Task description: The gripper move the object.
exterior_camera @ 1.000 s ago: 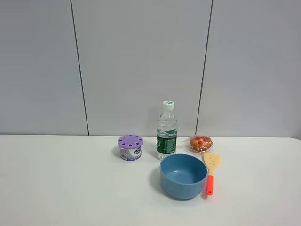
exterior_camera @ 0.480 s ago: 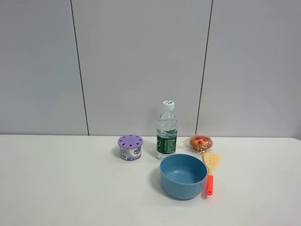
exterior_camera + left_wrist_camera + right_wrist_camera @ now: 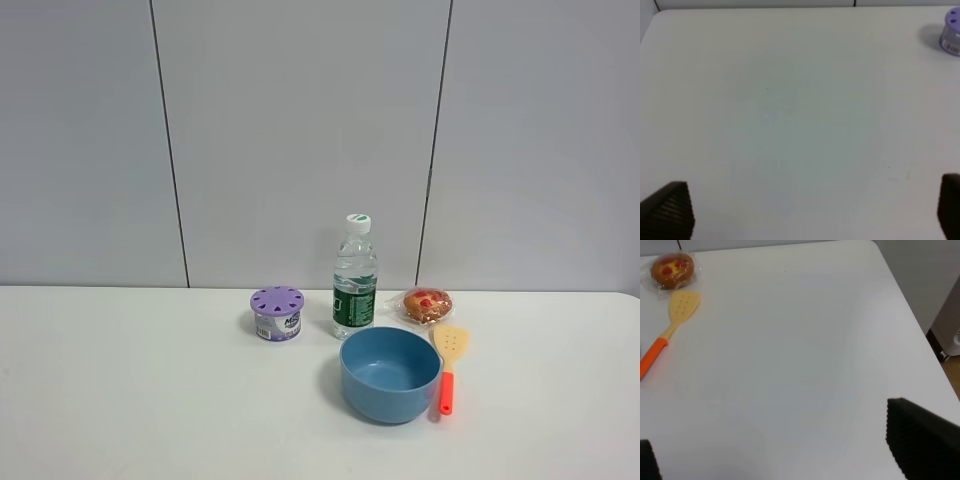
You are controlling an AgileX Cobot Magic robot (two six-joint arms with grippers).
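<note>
The golden-brown bun with red spots, in clear wrap (image 3: 427, 304), lies on the white table right of the water bottle. It also shows in the right wrist view (image 3: 672, 270), far from my right gripper (image 3: 775, 455), whose black fingertips (image 3: 920, 440) stand wide apart over bare table. My left gripper (image 3: 810, 207) is open too, its fingertips (image 3: 670, 207) far apart over bare table. Neither arm shows in the exterior high view.
A blue bowl (image 3: 390, 374) stands in front of the water bottle (image 3: 354, 280). A yellow spatula with an orange handle (image 3: 448, 368) lies right of the bowl. A purple-lidded tub (image 3: 277, 313) stands left of the bottle. The table's right edge (image 3: 910, 315) is near.
</note>
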